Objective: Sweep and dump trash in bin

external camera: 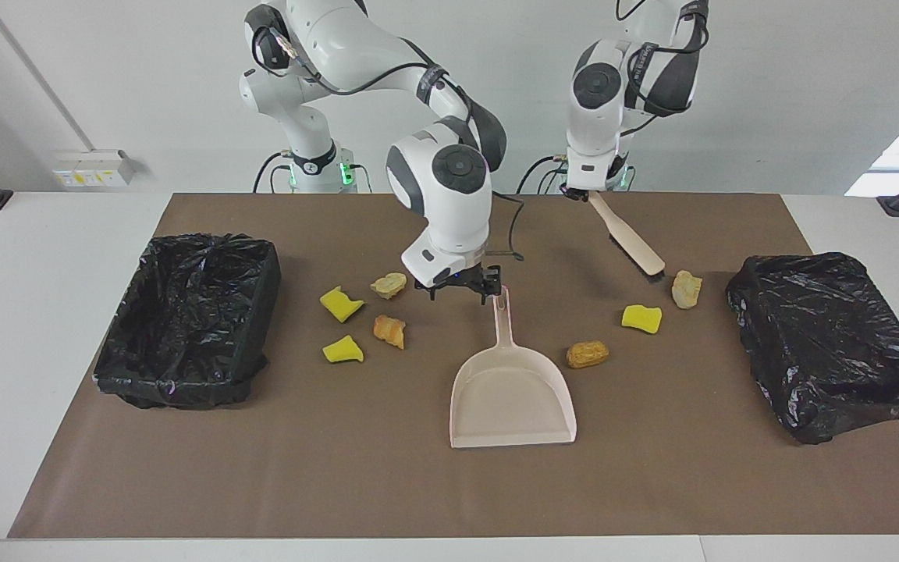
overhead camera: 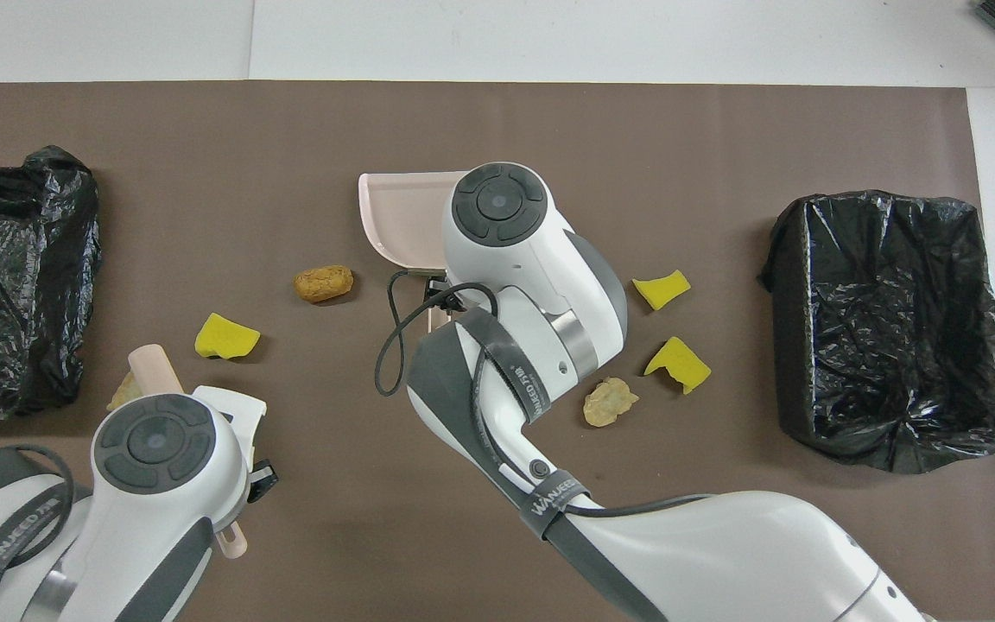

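- Two black-lined bins (external camera: 184, 320) (external camera: 832, 343) sit at the ends of the brown mat (external camera: 449, 484); nothing shows in the one at the right arm's end.
- Right gripper (external camera: 461, 287), jaws spread, hovers at the dustpan (external camera: 512, 394) handle tip.
- Left gripper (external camera: 578, 190) pinches the brush (external camera: 630, 242), bristles near a bread lump (external camera: 686, 289).
- Trash (external camera: 342, 303) lies scattered on both sides of the dustpan.

Dustpan (overhead camera: 394, 216) partly, perhaps half, under arm

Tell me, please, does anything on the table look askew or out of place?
The bin at the left arm's end sits skewed and slumped, its bag covering the opening, unlike the open bin at the right arm's end. Seven scraps lie scattered, as expected.
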You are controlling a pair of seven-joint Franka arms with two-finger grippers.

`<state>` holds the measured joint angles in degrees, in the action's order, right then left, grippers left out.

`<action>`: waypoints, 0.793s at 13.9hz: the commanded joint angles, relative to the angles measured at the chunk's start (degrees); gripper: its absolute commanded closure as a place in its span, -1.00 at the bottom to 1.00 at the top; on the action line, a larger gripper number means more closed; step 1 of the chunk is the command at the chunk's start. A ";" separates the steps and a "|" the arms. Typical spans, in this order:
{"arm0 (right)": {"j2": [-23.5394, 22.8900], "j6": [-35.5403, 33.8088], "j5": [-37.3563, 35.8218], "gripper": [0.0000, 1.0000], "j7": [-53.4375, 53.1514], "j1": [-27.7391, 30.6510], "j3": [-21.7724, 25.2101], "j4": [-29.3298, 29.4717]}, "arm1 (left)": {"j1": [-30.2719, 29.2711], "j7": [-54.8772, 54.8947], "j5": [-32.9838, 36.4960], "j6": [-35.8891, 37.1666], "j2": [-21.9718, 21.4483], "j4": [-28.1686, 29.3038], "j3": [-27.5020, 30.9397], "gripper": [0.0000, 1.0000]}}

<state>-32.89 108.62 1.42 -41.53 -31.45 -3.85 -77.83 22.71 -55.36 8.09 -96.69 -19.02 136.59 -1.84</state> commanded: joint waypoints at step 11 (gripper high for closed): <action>-3.76 4.76 1.74 -0.04 5.93 -2.48 -0.36 1.28 | -14.27 17.47 7.91 -6.75 -0.41 9.92 -0.97 1.00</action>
<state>-36.24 112.89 3.32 -37.96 -34.54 -3.82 -77.30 9.98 -40.41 14.41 -101.85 -19.21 144.77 -2.07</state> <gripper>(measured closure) 0.207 0.731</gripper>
